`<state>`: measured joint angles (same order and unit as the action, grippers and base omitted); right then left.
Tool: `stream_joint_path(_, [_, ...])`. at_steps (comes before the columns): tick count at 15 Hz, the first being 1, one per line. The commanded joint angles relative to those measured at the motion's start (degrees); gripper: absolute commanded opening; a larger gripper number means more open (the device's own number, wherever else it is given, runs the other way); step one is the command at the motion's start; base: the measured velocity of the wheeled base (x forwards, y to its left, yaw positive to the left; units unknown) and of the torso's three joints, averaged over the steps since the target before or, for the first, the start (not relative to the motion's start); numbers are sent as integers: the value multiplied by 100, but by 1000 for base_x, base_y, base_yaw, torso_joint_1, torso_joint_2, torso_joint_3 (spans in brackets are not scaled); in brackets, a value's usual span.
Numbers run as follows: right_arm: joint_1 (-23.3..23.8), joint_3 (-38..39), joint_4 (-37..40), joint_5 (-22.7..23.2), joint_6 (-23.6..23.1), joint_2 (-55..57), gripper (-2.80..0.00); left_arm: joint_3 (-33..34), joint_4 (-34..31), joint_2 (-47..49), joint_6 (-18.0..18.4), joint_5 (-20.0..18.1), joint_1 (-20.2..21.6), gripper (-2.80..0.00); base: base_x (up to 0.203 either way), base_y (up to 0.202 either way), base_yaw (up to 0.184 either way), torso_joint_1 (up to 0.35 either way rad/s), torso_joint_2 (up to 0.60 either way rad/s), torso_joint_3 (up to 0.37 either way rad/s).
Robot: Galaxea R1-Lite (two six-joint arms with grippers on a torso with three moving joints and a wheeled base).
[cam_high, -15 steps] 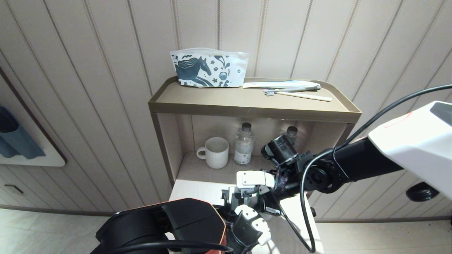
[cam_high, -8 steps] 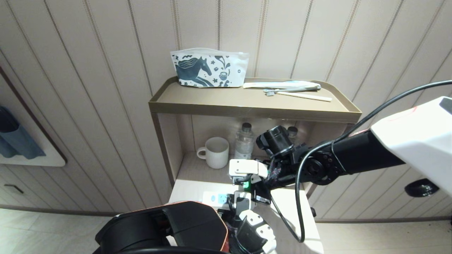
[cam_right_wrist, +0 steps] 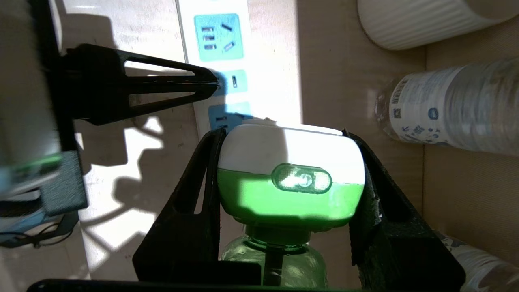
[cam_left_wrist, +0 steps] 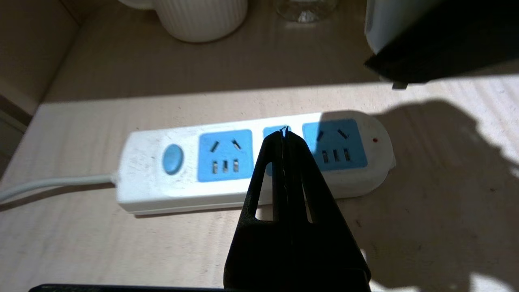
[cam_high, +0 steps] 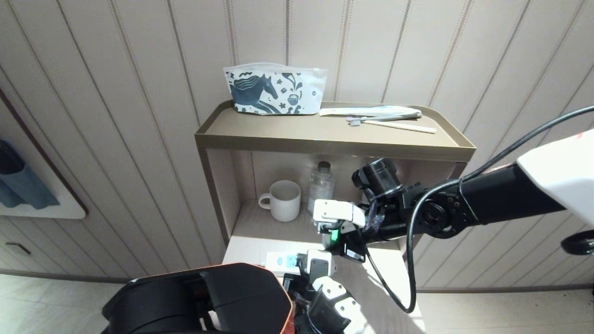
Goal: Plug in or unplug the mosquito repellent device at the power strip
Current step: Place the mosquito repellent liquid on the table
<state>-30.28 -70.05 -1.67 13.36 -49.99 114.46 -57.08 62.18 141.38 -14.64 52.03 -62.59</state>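
Left gripper (cam_left_wrist: pixel 285 136) clenched, empty, tips over middle of power strip (cam_left_wrist: pixel 227 158); since a second ago strip end has emerged from behind arm at 6 o'clock on table (cam_high: pixel 250 246). Right gripper (cam_right_wrist: pixel 290 170) grasping mosquito repellent device (cam_right_wrist: pixel 290 162), now risen clear above strip's end, shifted toward 1 o'clock. Farther back, unchanged: mug (cam_high: pixel 284 199), water bottle (cam_high: pixel 320 185) in shelf (cam_high: pixel 334 144) recess.

Hard sunlight across the power strip (cam_left_wrist: pixel 255 166); sharp dark shadows; blurred edges in wrist views
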Motion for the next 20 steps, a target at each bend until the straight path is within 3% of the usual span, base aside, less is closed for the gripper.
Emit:
stream_joint_path(1, [48,225,-58,-20,-37,-198,-280,199,43,-584,23,91,37,-280,0,0,0,0,0,0])
stream_joint_path(4, [154,425,-290,-64,-37,-345,-280,541,49,-1037,140,228,96,-280,0,0,0,0,0,0])
stream_joint_path(7, [447,965,-441,-71,-37,-918,-280,1448,56,-2027,183,312,468,-280,0,0,0,0,0,0])
stream_joint_path(11, [560,1368,-461,-66,-37,-1352,-280,2775,180,-2948,145,257,1771,-280,0,0,0,0,0,0])
stream_joint_path(13, [581,1758,-471,-56,-30,-1747,-280,3359,361,-3503,269,10,3053,-280,0,0,0,0,0,0])
stream_joint_path(15, [625,2052,-592,-56,-28,-1956,-280,3690,442,-4219,615,-572,4501,-280,0,0,0,0,0,0])
stream_joint_path(17, [654,2235,-690,-54,-28,-2161,-280,3689,381,-5103,1182,-1632,6056,-280,0,0,0,0,0,0])
stream_joint_path(19, [656,2409,-694,-49,-25,-2326,-280,3368,-142,-6241,1608,-2842,7032,-280,0,0,0,0,0,0])
stream_joint_path(20, [655,2501,-696,-34,-20,-2396,-280,2964,-908,-6863,1683,-3356,7308,-280,0,0,0,0,0,0])
